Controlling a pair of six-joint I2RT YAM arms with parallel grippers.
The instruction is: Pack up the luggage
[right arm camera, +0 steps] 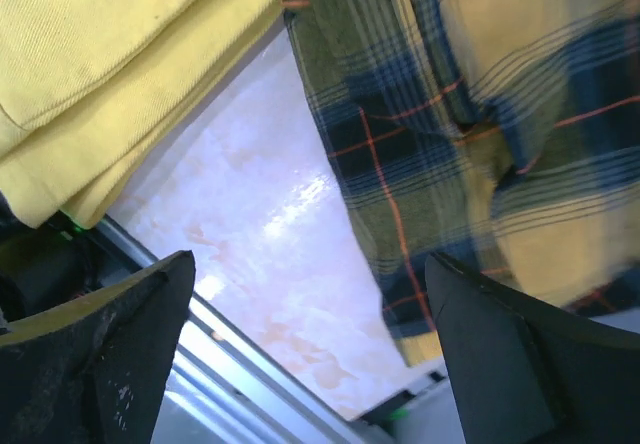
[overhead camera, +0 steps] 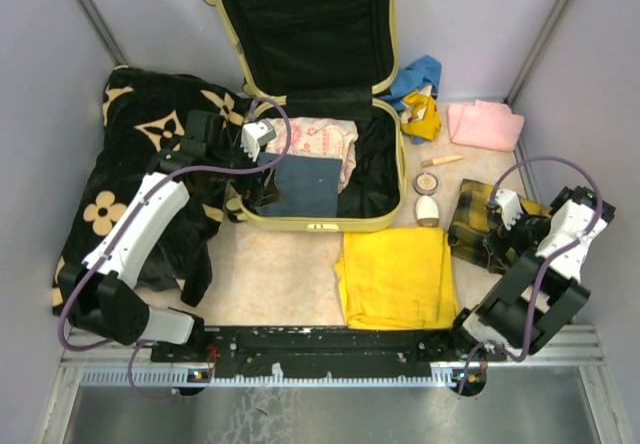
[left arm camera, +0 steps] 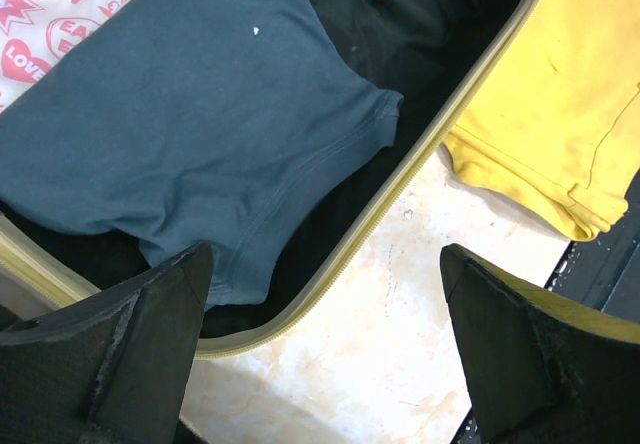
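The luggage (overhead camera: 312,222) lies open toward the desk's (overhead camera: 290,264) 12 o'clock side. Its lid is cut off by the top edge, and its near left corner is just beside the left gripper (left arm camera: 325,256), whose jaws stand apart above a dark blue garment (left arm camera: 190,124) inside. The right gripper (right arm camera: 310,259), jaws apart, hovers at the plaid cloth's (right arm camera: 480,114) edge. Bare desk shows between that cloth and the yellow cloth (right arm camera: 110,54).
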